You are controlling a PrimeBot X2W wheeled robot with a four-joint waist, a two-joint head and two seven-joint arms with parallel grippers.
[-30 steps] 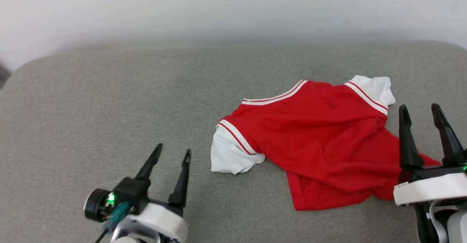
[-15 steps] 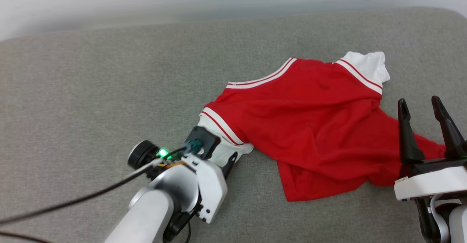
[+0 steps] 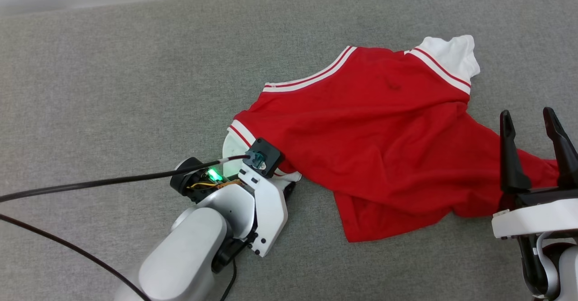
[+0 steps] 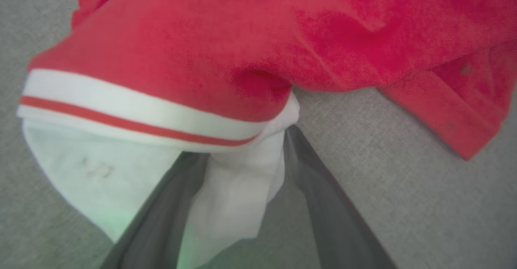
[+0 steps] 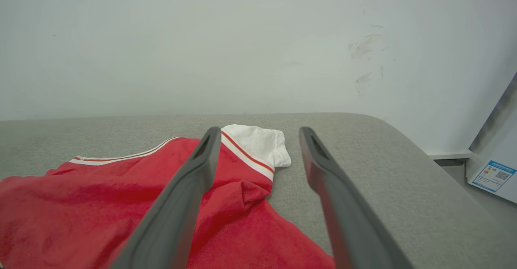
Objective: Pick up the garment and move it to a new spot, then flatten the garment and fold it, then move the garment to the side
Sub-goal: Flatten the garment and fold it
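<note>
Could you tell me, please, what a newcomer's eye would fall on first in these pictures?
A bright red jersey T-shirt lies crumpled right of centre on the grey fabric cushion. The left gripper is down at its near white sleeve, open fingers either side of the cloth, while the right gripper hovers open over the shirt's right edge.

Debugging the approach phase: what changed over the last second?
The left end effector swung forward and toward the robot's right, from the bare grey cushion to the garment. Its open jaws now straddle a fold of the near white sleeve, not clamped. The head camera tilted down, so the whole picture shifted. Unchanged: the garment looks undisturbed, and the right end effector stays open by its right edge.
</note>
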